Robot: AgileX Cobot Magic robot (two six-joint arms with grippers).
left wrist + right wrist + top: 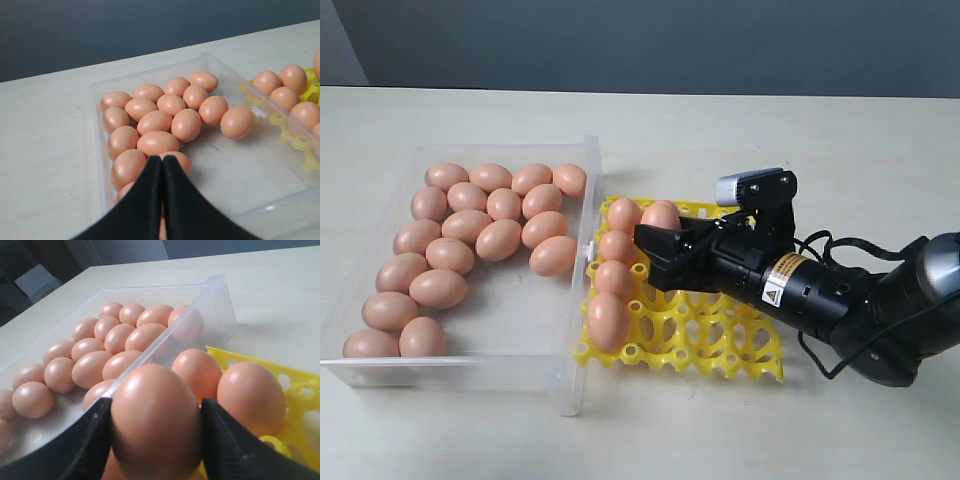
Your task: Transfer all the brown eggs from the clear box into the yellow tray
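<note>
- Right pincer (155, 407): pinching one brown egg (156, 425) between its two black fingers, low over the yellow tray (720, 342), near the tray edge that faces the clear box (508, 322).
- Left pincer (161, 161): fingers pressed together, holding nothing, held up short of the clear box.
- Brown eggs (499, 240): most lie crowded on the floor of the clear box, along its far and left sides; several sit in tray cups beside the box wall and in the far row.
- Box and tray: side by side on the pale counter (770, 120).
</note>
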